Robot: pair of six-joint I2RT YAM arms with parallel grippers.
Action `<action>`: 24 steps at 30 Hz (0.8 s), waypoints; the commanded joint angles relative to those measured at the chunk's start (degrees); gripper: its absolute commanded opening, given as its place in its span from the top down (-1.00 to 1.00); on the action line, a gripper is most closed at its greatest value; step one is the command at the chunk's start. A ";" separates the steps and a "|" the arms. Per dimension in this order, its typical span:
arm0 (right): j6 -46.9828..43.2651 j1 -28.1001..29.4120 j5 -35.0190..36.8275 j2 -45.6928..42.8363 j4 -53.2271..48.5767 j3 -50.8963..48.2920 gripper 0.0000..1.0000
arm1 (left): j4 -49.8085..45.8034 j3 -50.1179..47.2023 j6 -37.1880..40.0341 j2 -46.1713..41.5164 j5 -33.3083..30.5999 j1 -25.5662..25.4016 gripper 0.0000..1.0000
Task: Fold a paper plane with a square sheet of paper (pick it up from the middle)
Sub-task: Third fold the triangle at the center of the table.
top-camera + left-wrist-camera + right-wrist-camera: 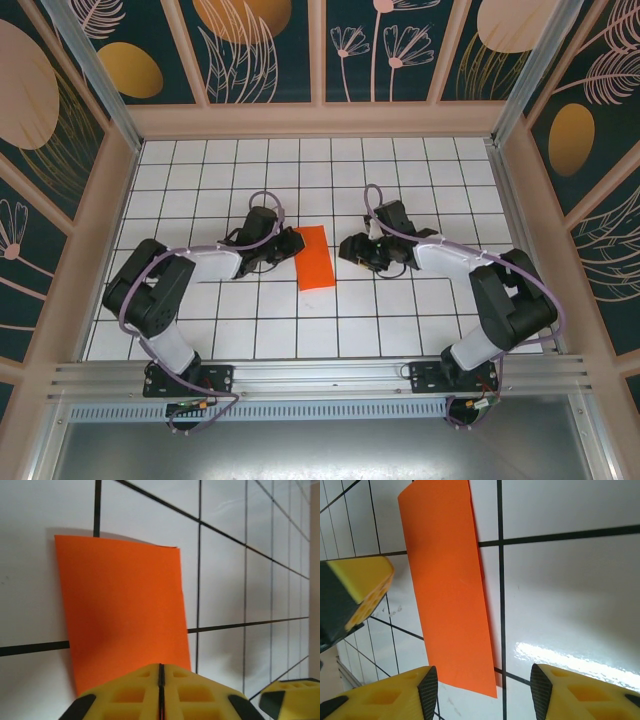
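Paper: thin, orange-red paper sheet (315, 257), a narrow rectangle lying flat on the white gridded table (400, 320), between both grippers.
Left gripper (160, 667): fingers together at the sheet's edge; grip unclear.
Right gripper (484, 680): jaws apart, just beside it.

Matt orange-red paper (120, 615), smooth; glossy white tiled table (570, 605) — light glare; yellow plastic fingers (585, 695), matt

left wrist: square sheet of paper (125, 615) near edge hidden behind left pincer (160, 672) | grip unclear
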 commanded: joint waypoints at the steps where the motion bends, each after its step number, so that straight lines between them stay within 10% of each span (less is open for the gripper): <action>1: 2.79 0.67 -2.23 0.95 1.75 -0.59 -0.07 | -1.50 1.38 0.51 2.67 -1.92 -0.42 0.82; 24: 5.72 6.03 -6.51 8.39 1.89 0.94 0.16 | -3.12 -1.80 -0.20 5.41 -5.06 -0.47 0.88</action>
